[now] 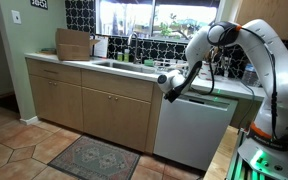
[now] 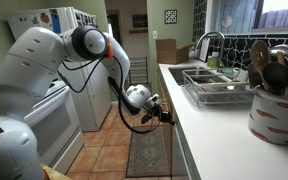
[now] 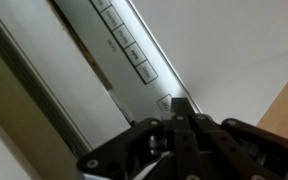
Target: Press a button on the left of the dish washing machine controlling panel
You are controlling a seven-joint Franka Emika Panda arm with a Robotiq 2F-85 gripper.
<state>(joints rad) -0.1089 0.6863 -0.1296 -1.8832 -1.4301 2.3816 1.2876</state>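
Note:
The white dish washing machine stands under the counter, right of the tan cabinets. Its controlling panel fills the wrist view as a grey strip with a row of square buttons. My gripper is shut, fingers pressed together, with the tips touching the panel at an end button. In an exterior view my gripper is at the top left corner of the machine's door. In an exterior view my gripper is against the counter's front edge, and the machine is seen edge-on.
A sink with a faucet and a cardboard box are on the counter. A dish rack and a utensil jar stand on the counter. A rug lies on the tiled floor. A white stove is opposite.

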